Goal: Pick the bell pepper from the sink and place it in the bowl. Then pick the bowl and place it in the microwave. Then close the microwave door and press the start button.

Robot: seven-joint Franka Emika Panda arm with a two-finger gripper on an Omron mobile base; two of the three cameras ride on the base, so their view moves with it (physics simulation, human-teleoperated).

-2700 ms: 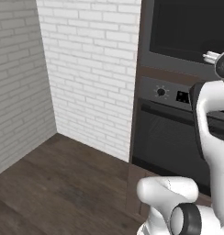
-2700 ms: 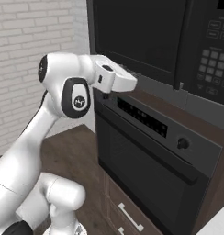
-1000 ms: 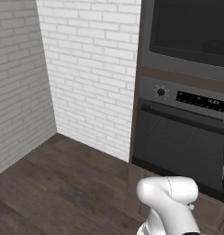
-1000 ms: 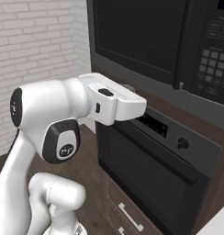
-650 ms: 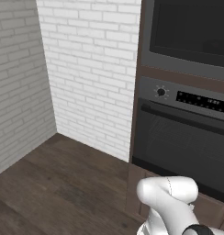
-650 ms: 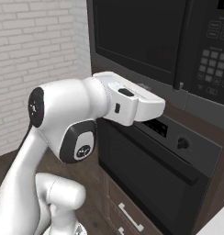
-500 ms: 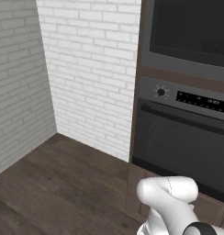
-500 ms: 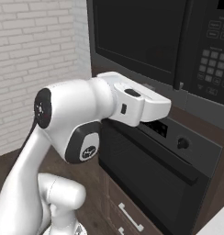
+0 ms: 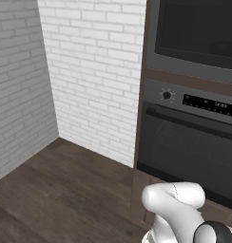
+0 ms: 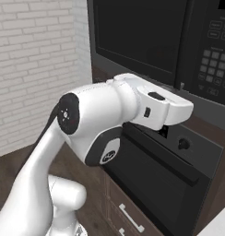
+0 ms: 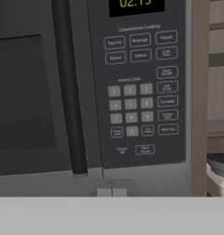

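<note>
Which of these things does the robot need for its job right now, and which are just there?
For the job:
- microwave
- microwave door, already closed
- button panel
- gripper, shut and empty

Just there:
- oven below, with its knob
- drawer
- brick wall
- wooden floor

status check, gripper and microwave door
Gripper shut, nothing held. Microwave door closed, keypad straight ahead, display lit. Nothing between hand and keypad.
</note>
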